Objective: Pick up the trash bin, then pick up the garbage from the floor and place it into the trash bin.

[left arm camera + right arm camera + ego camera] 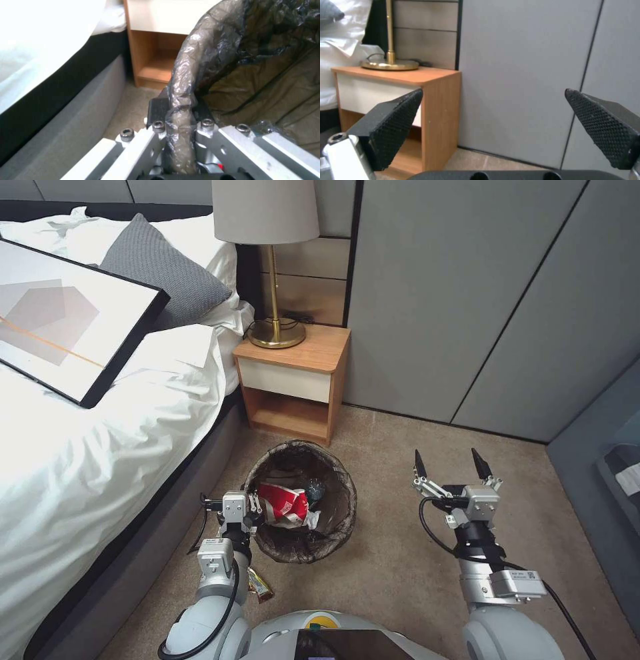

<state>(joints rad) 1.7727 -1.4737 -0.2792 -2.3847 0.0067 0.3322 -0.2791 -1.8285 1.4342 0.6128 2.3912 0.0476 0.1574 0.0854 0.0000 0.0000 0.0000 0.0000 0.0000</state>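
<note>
The trash bin [339, 495], lined with a dark brown bag, is over the carpet beside the bed. My left gripper [251, 509] is shut on its near-left rim; in the left wrist view the gripper [180, 111] pinches the bag-covered rim [186, 75]. Inside the bin lie garbage pieces: a red-and-white packet [283, 504], a white scrap and a dark bluish crumpled piece of clear plastic [314, 490]. A small yellow-brown wrapper [260, 584] lies on the carpet next to my left forearm. My right gripper [453, 463] hangs open and empty to the right of the bin, its black fingertips [396, 120] spread wide.
A wooden nightstand [293, 380] with a brass lamp [275, 332] stands just behind the bin. The bed [100, 447] with a framed picture [60, 327] runs along the left. Grey wall panels [467, 300] close the back. Bare carpet [400, 553] spreads between the arms.
</note>
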